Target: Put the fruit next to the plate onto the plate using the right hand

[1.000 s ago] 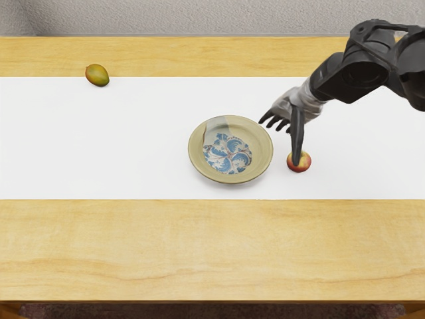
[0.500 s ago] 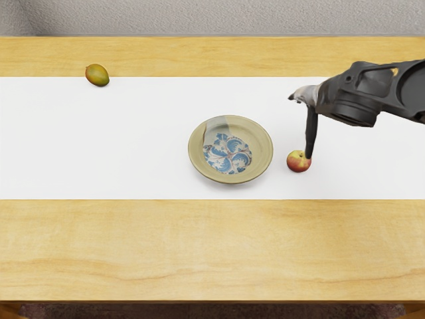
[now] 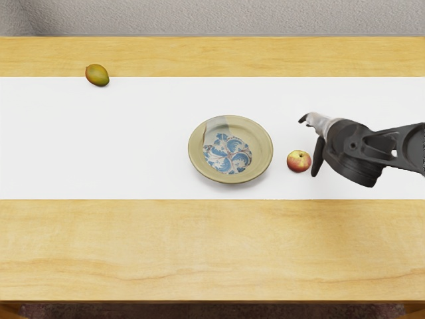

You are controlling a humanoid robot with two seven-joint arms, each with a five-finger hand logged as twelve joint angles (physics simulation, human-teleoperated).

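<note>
A small red and yellow apple (image 3: 299,161) lies on the white runner just right of the plate (image 3: 263,141), a greenish dish with a blue pattern in its middle. My right hand (image 3: 317,143) comes in from the right edge and sits low over the runner, close beside the apple on its right. One dark finger (image 3: 317,158) points down right beside the fruit, and another tip (image 3: 303,119) shows higher up. Nothing is held. Most of the hand is hidden behind the wrist. The left arm is out of view.
A green and orange mango (image 3: 97,74) lies far off at the back left edge of the runner. The white runner (image 3: 133,146) crosses the wooden table (image 3: 199,252) from side to side.
The right arm has dropped lower and swung rightward. The hand went from over the apple to its right side. The apple and plate stayed put.
</note>
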